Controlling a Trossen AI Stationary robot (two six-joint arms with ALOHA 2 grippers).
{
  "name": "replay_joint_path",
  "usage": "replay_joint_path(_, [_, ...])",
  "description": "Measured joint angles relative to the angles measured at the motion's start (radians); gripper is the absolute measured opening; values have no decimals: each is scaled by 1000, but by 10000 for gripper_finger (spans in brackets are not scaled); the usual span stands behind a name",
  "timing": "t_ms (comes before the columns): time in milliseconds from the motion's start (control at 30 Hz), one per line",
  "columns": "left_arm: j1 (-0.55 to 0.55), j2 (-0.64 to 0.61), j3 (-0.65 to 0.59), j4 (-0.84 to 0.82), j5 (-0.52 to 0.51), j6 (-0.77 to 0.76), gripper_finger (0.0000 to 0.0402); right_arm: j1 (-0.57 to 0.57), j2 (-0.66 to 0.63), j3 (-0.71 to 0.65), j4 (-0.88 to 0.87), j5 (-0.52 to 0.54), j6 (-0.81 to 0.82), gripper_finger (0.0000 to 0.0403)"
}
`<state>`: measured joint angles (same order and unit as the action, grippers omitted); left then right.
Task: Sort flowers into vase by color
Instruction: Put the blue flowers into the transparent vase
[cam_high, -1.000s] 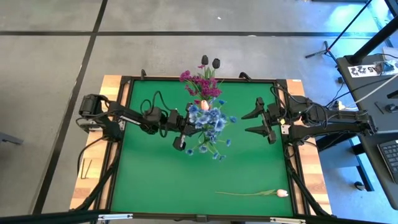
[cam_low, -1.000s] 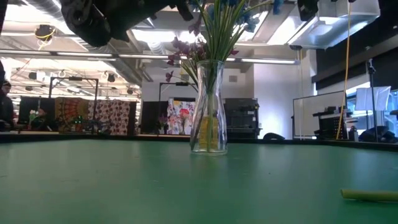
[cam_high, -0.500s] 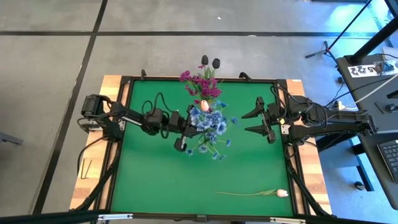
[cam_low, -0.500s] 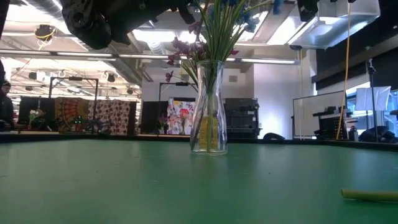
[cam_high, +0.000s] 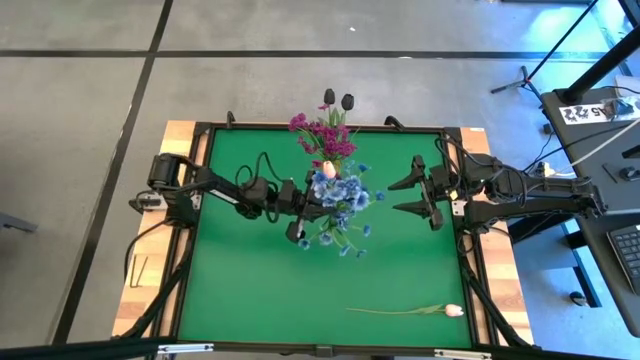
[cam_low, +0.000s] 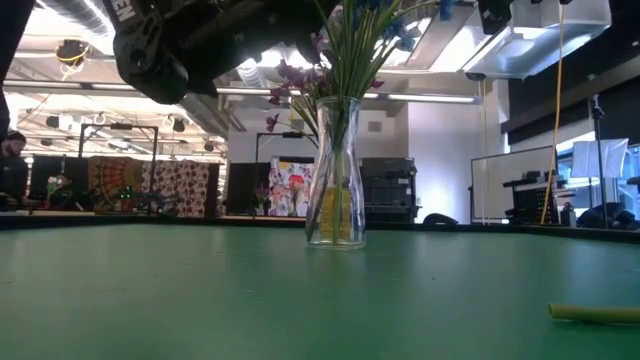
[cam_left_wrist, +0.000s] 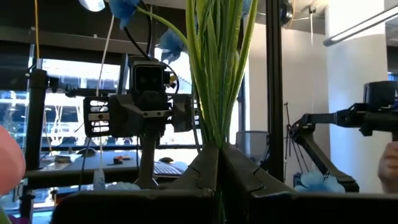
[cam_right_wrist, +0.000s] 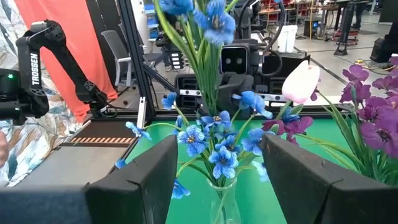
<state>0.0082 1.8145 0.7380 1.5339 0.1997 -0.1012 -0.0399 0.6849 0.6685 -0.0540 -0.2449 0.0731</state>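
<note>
A clear glass vase (cam_low: 335, 205) stands at mid-table and holds blue blossom sprays (cam_right_wrist: 221, 155); magenta sprays (cam_high: 325, 135), a pale pink tulip bud (cam_right_wrist: 301, 81) and two near-black tulip buds (cam_high: 338, 99) stand in a separate bunch behind it. My left gripper (cam_high: 308, 208) is high beside the vase's top, on its left, shut on a bunch of blue-flower stems. My right gripper (cam_high: 405, 197) hovers open to the right of the vase, facing it. Another pale pink tulip (cam_high: 453, 311) lies flat on the mat near the near right corner. My left gripper (cam_left_wrist: 219, 155) pinches a bunch of thin green stems (cam_left_wrist: 216, 127) of a blue spray between its two fingers. The fingers come level from the table's left and lie across the stems. The stems stand upright above the vase; their lower ends are hidden.
The green mat (cam_high: 250, 290) has a dark raised frame on a wooden table. The lone tulip's stem (cam_low: 595, 313) shows low at the near right in the low view. A room with stands and equipment lies beyond the far edge.
My left arm has moved a little toward the table's right, closer to the vase, carrying the blue spray with it. The right arm and the tulip on the mat have kept still.
</note>
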Motion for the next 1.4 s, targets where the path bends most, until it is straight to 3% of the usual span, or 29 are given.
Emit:
replay_joint_path(400, [-2,-1,0,-18,-13,-1,0,0,0,0,9,2,1,234])
replay_joint_path(633, [-8,-10,0,33,-21,-2,0,1,35,-1,125,-49,54,234])
replay_joint_path(967, [-50,-79,2,19,-63,52,0,1,242,16,340,-81,72,234])
replay_joint_path(1200, [-57,-84,2,-3,-93,61,0,20,377,156,342,-139,65,234])
replay_joint_path(1400, [-62,-84,2,-7,-133,61,0,93,459,272,303,-100,-10,234])
